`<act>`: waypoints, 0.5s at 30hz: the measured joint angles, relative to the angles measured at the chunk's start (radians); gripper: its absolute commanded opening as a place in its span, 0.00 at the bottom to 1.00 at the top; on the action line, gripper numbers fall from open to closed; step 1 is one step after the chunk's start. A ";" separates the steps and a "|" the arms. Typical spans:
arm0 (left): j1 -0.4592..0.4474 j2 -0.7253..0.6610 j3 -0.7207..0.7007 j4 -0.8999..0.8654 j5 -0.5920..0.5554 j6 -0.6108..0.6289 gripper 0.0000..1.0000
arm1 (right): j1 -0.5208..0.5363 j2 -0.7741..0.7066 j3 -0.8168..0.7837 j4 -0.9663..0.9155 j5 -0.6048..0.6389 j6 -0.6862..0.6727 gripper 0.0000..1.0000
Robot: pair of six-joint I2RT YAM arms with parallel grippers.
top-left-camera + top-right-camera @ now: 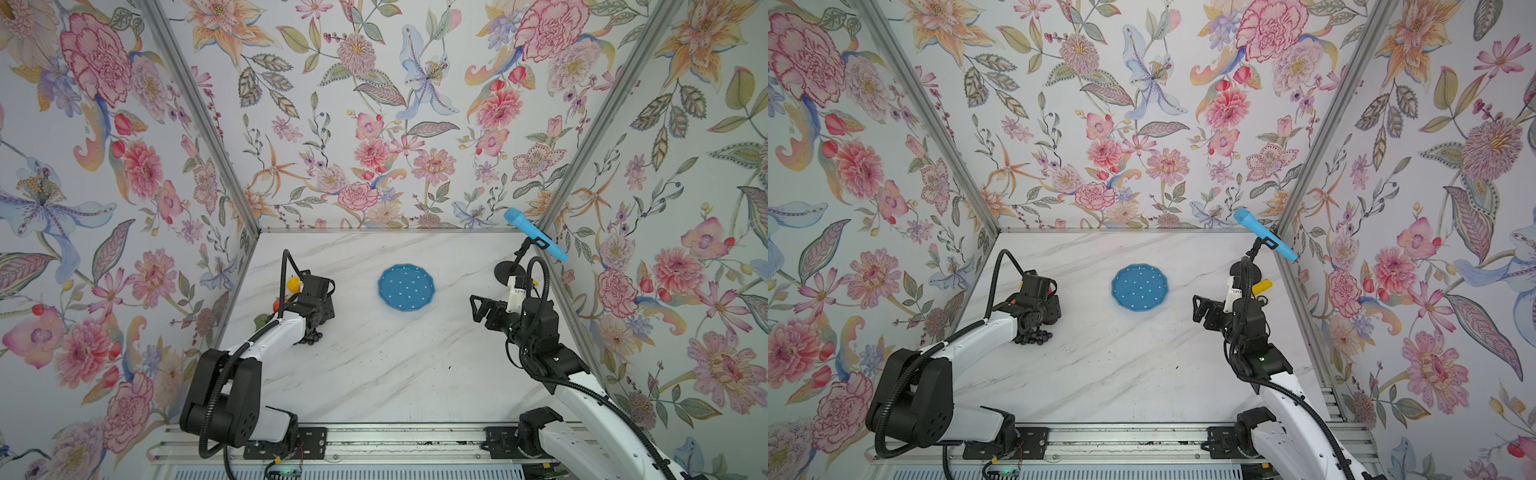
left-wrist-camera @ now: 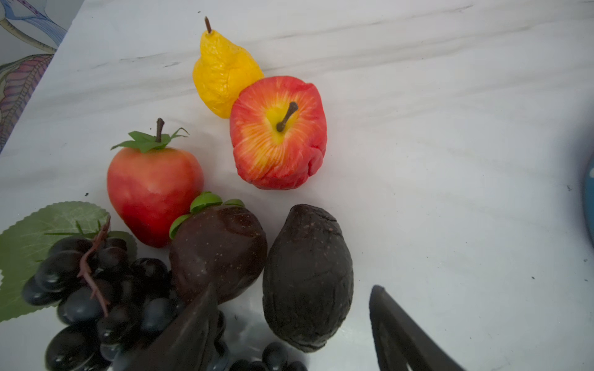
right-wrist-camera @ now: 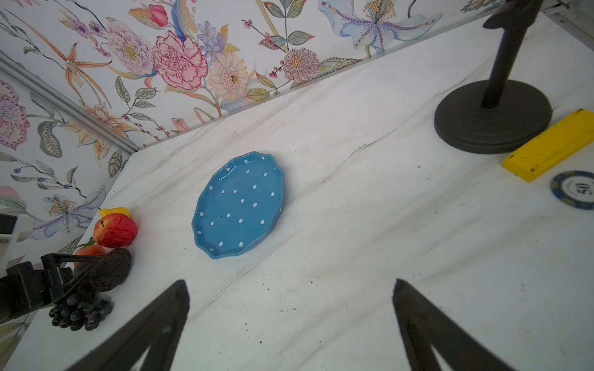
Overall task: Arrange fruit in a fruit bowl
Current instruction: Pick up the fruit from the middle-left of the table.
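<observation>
avocado [image 2: 307, 276] lies closest, on the worktop [image 1: 374, 365] between the left fingers [image 2: 398, 340], which stand open on either side of it with a gap showing, so nothing is gripped yet. it looks like a light, stiff toy with rough skin that should not slip; a hold across its narrow middle seems best. grapes [image 2: 96, 289] and a dark fruit [image 2: 218, 250] crowd one side and could get nudged. the bowl [image 1: 390, 291] sits empty, well apart, mid-worktop. right fingers [image 3: 157, 327] hang wide open, holding nothing.
</observation>
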 measured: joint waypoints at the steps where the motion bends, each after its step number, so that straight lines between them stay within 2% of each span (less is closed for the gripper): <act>1: -0.001 0.008 0.003 0.000 0.005 0.000 0.77 | 0.000 0.000 0.000 0.000 0.000 0.000 0.99; 15: -0.003 0.069 0.011 -0.005 0.043 0.000 0.74 | 0.007 -0.006 0.000 0.000 -0.001 0.009 0.99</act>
